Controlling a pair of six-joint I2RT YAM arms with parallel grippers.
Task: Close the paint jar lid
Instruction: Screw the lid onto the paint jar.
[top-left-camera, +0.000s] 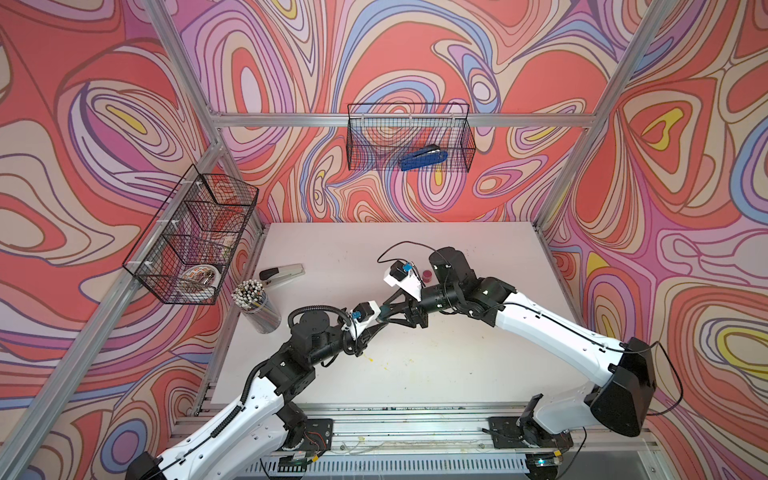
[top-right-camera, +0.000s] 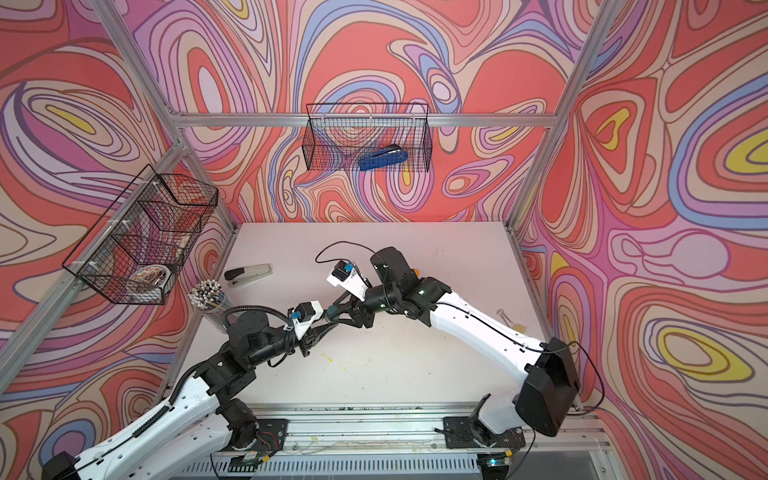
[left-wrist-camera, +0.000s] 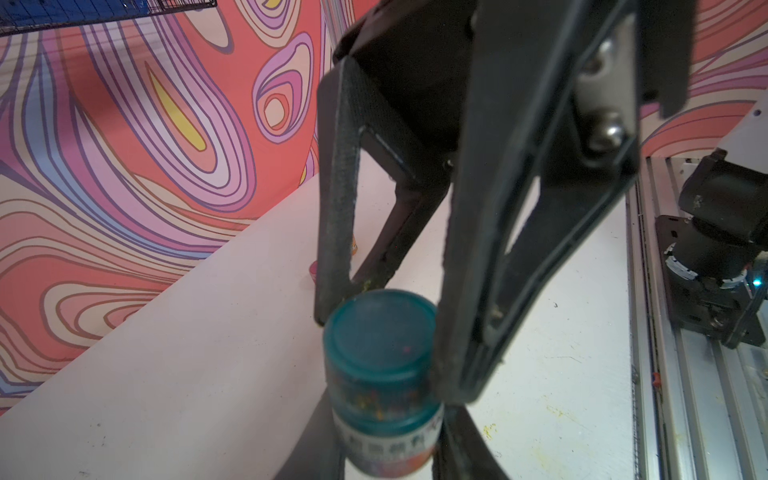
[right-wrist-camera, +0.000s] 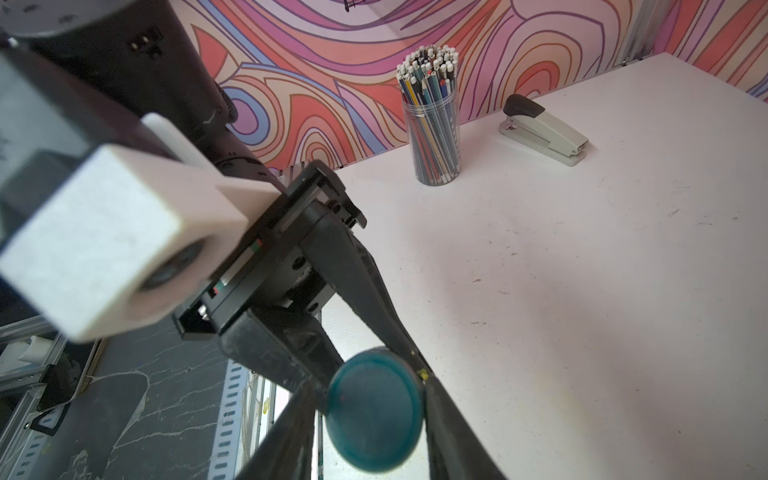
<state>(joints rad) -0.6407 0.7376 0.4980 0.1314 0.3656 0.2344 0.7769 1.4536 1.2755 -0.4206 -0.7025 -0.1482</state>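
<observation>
The right gripper (left-wrist-camera: 386, 345) stands part open around the teal lid (right-wrist-camera: 374, 411). The left gripper (top-left-camera: 379, 319) is clamped on the paint jar (left-wrist-camera: 386, 428) just beneath, over the middle of the worktop (left-wrist-camera: 166, 374). The lid already sits squarely on the jar. Probably still to do: twisting it tight, since its tightness cannot be judged here.

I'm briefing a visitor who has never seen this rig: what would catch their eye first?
The swirling red, pink and lilac walls fill every view. Over the middle of the table, the left gripper holds a teal paint jar while the right gripper stands part open around its lid. A blue stapler lies in the wire basket on the back wall.
</observation>
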